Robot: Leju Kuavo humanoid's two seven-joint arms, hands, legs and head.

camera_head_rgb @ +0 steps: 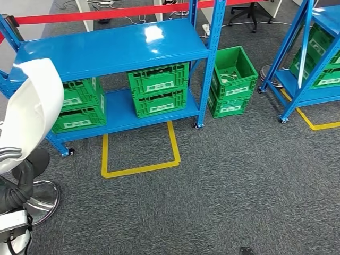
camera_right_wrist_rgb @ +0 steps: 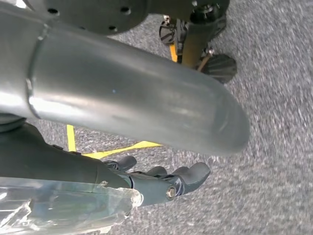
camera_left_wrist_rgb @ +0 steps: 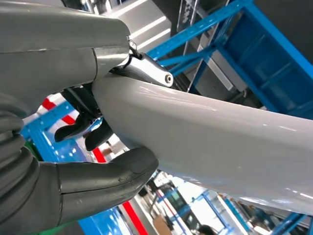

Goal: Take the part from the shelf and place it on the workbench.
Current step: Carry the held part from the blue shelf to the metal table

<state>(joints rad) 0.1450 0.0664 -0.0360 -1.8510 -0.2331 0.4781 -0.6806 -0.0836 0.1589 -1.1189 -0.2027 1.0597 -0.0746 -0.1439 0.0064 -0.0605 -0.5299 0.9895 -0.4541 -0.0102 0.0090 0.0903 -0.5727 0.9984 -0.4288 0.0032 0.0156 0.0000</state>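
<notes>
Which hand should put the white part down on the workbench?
The left hand, probably. It already holds the white part, with its fingers wrapped around it. The right hand hangs over the carpet, holding nothing.

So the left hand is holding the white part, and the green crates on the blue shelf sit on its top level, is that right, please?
Not quite. The left hand does hold the white part, but the green crates sit on the lower level of the blue shelf, under its bare top level, as the head view shows.
</notes>
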